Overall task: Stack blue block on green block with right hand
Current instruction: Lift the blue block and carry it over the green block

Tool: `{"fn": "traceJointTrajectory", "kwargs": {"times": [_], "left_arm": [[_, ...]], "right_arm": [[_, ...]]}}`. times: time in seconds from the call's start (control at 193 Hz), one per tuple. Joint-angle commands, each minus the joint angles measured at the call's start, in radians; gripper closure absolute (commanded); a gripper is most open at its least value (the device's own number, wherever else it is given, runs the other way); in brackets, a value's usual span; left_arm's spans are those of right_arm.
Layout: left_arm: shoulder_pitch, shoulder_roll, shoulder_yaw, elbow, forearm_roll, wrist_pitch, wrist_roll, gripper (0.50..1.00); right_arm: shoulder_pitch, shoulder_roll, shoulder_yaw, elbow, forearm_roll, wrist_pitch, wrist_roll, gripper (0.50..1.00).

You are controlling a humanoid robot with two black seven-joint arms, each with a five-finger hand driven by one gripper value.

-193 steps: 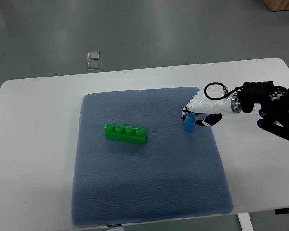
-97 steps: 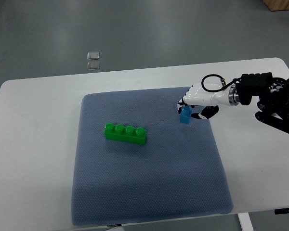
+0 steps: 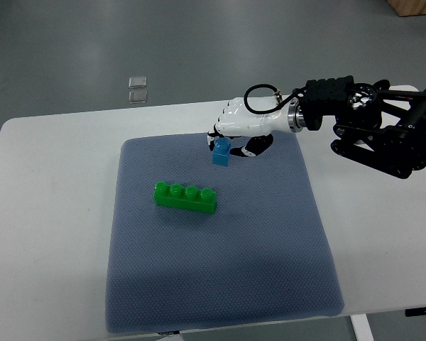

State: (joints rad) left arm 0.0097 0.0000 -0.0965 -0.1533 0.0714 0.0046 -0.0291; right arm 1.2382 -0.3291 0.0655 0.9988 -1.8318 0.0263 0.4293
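You see a white counter (image 3: pixel 50 213) carrying a grey-blue mat (image 3: pixel 220 284). Your right arm (image 3: pixel 369 128) reaches in from the right edge over the mat's far side. On the mat, left of centre, lies the green block (image 3: pixel 185 197), studs up. Your right hand (image 3: pixel 240 126) hangs beyond it, its fingers (image 3: pixel 250 148) pinching the blue block (image 3: pixel 221 153), which sits up and to the right of the green block, apart from it.

Floor: you see smooth grey flooring (image 3: pixel 220 42) with soft glare.
Table: your white tabletop (image 3: pixel 50 213) has rounded corners.
Mat: a blue-grey textured mat (image 3: pixel 220 270) covers its middle.
Floor marks: two small pale squares (image 3: pixel 137 88) lie beyond the table.
Corner: a wooden edge (image 3: pixel 415 7) shows top right.
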Motion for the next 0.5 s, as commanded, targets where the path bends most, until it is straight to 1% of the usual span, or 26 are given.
{"fn": "traceJointTrajectory", "kwargs": {"times": [0.0, 0.181, 0.496], "left_arm": [[-0.001, 0.0, 0.0, 0.0, -0.001, 0.0, 0.0, 0.5], [-0.001, 0.0, 0.0, 0.0, -0.001, 0.0, 0.0, 0.5], [0.001, 0.0, 0.0, 0.001, 0.001, 0.0, 0.0, 0.5]], "right_arm": [[0.018, 0.045, -0.003, 0.0, 0.0, 0.015, 0.0, 1.0], [0.021, 0.093, -0.006, 0.0, 0.0, 0.024, 0.0, 0.998], [0.003, 0.125, -0.013, -0.015, -0.009, 0.032, 0.0, 0.998]]}}
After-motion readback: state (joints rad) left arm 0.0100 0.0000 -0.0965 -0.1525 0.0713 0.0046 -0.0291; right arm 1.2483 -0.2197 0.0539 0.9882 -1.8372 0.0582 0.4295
